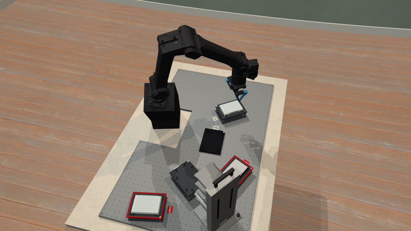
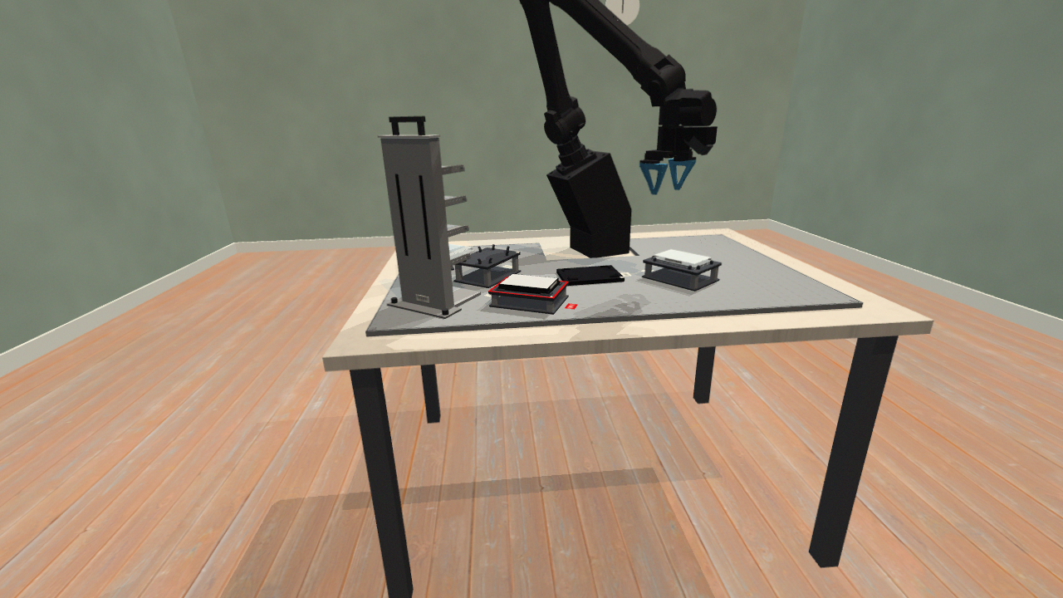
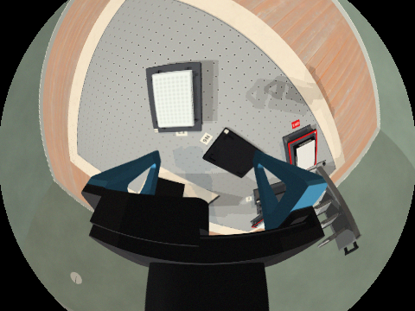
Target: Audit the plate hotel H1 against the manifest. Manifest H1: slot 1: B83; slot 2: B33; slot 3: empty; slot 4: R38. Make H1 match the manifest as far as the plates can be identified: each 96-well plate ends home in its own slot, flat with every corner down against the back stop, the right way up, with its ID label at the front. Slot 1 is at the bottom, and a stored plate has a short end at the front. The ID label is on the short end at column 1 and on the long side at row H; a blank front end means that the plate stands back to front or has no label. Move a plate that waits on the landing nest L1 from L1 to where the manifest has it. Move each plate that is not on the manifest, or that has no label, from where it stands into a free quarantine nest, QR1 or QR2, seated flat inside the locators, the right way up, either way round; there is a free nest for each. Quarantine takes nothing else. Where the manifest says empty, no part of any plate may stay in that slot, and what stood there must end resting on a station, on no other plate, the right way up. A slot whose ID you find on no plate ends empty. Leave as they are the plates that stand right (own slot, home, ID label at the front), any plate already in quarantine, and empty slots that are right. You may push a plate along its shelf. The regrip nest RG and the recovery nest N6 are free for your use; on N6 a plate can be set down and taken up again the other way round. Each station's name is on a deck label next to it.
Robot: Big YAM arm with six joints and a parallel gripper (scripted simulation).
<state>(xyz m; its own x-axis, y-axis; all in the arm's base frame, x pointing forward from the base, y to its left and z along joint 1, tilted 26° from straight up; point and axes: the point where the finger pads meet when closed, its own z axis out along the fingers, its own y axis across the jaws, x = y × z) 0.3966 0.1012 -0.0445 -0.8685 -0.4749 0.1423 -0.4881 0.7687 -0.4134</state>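
Observation:
A white 96-well plate [image 1: 230, 107] [image 2: 683, 257] [image 3: 172, 98] lies flat on the raised landing nest L1 [image 1: 232, 116] [image 2: 683, 271]. My gripper [image 1: 236, 89] [image 2: 666, 177] [image 3: 207, 155] is open and empty, hanging high above the far end of that plate. The plate hotel H1 [image 1: 221, 201] [image 2: 416, 223] [image 3: 337, 207] stands at the near end of the deck. Its three upper shelves look bare from the side, and a pale plate [image 2: 462, 252] seems to lie on the lowest shelf. No ID labels are readable on the plates.
The black nest N6 [image 1: 212, 140] [image 2: 589, 273] [image 3: 231, 152] lies flat between L1 and the hotel. The red-framed nests QR1 [image 1: 245, 172] [image 2: 529, 294] [image 3: 304, 151] and QR2 [image 1: 146, 204] each hold a plate. The regrip nest RG [image 1: 183, 178] [image 2: 487, 263] stands beside the hotel.

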